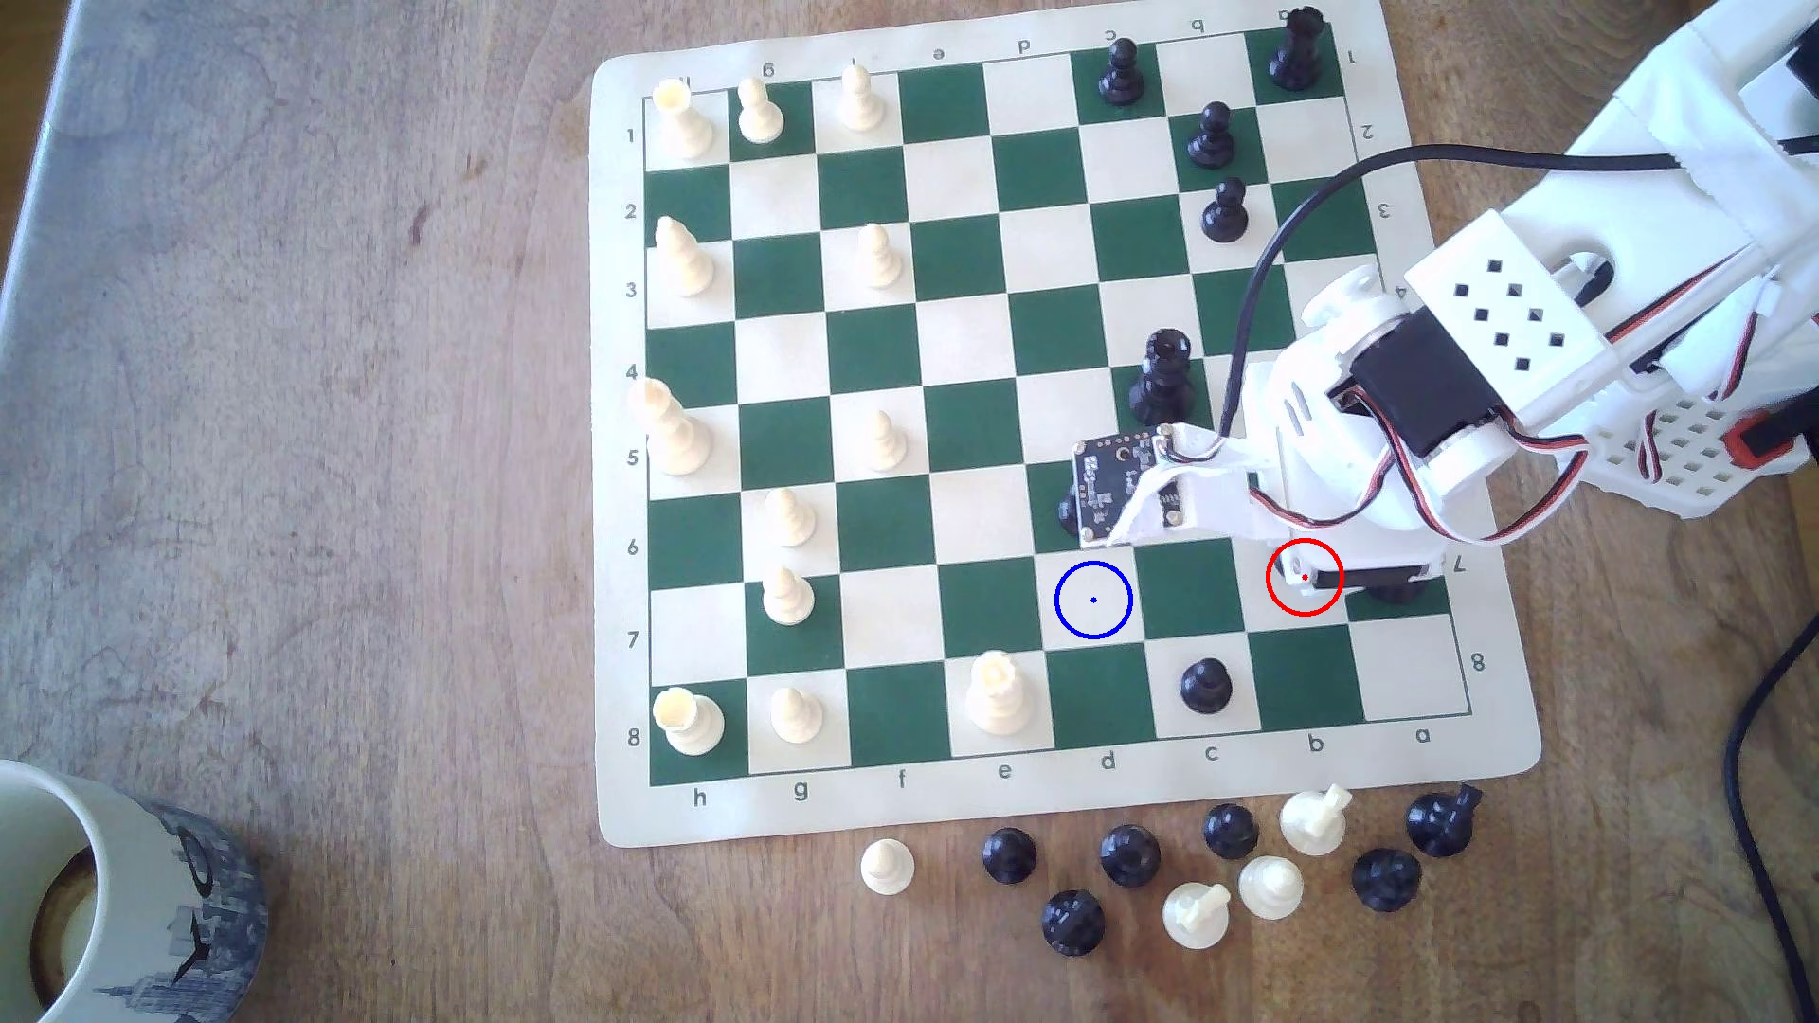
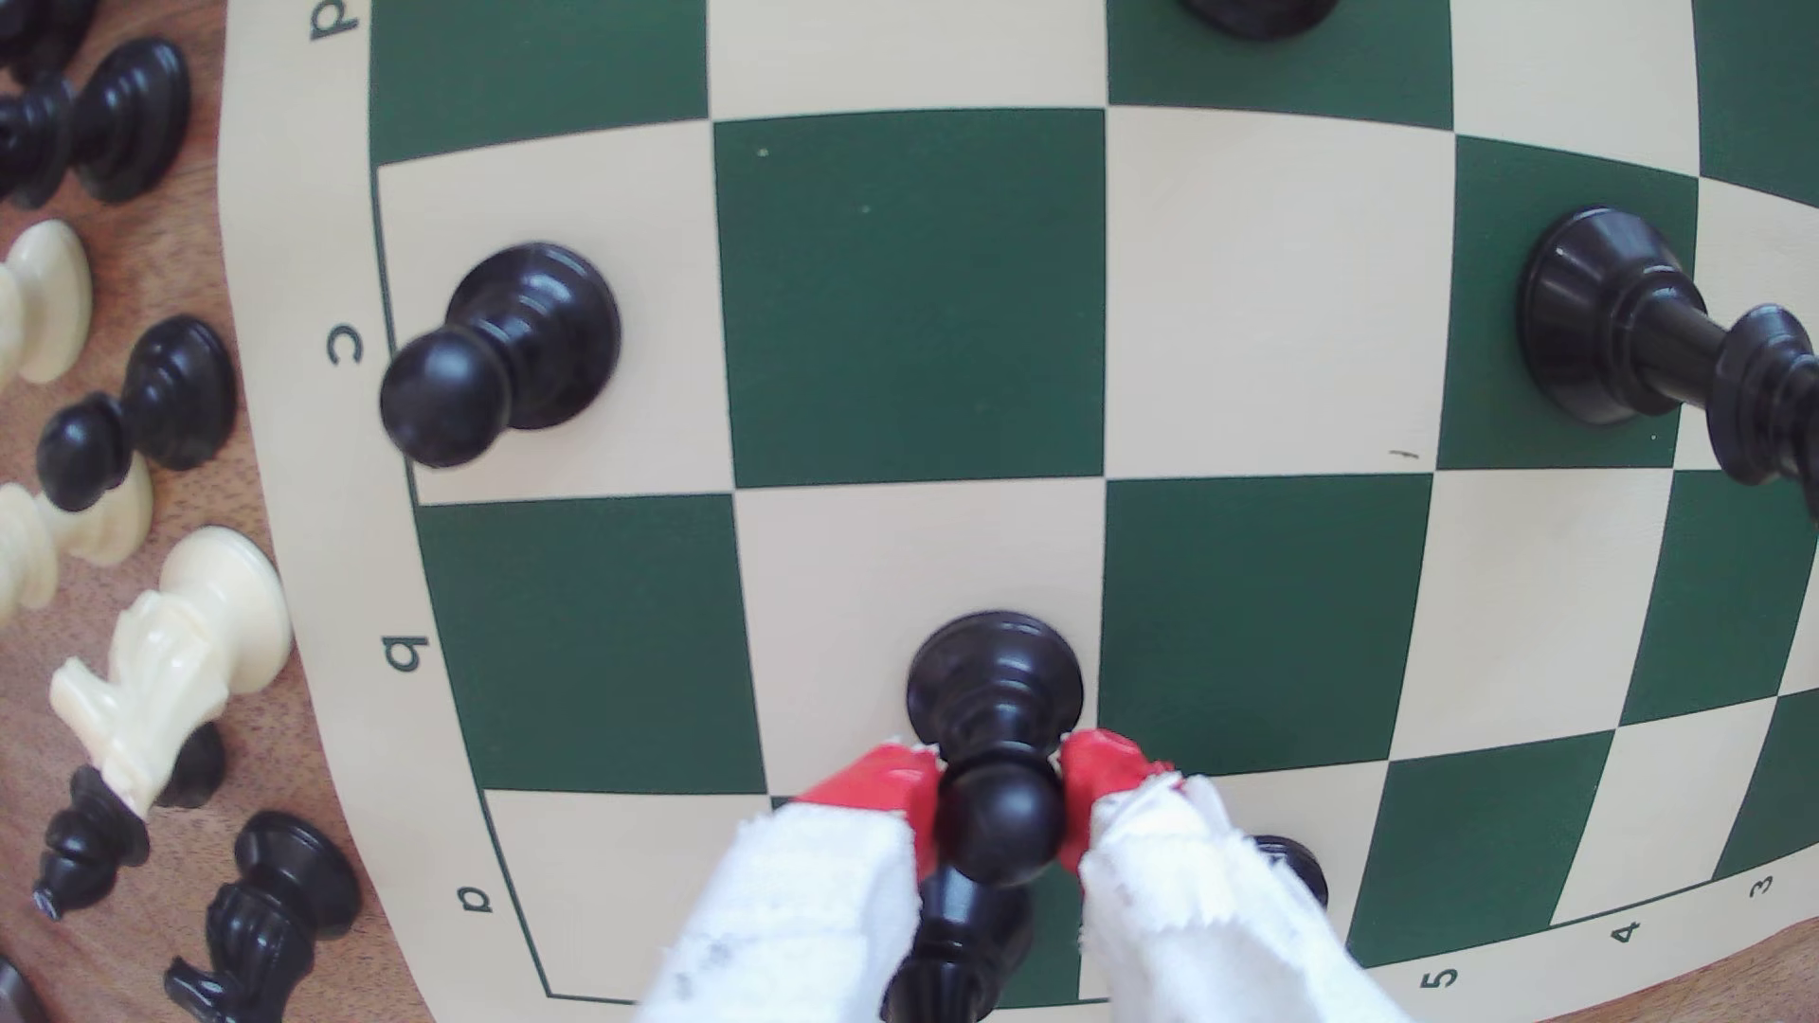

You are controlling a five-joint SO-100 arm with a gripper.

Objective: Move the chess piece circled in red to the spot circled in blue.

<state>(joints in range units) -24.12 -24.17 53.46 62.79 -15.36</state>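
Hiding the black pawn (image 2: 996, 748) overhead — end effector (image 2: 999, 802) pinching its head.

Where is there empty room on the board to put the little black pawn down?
The blue ring's square is bare, between the c8 pawn and the tall cream piece. The board's middle, between the cream pawn and the tall black piece, is open too. The captured pieces crowd the mat's edge.

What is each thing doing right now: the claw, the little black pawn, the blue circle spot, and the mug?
end effector: red tips closed on the pawn's head.
black pawn: upright, base on a cream square.
blue-circled spot: bare cream square, no piece.
mug: upright on the table, off the board.
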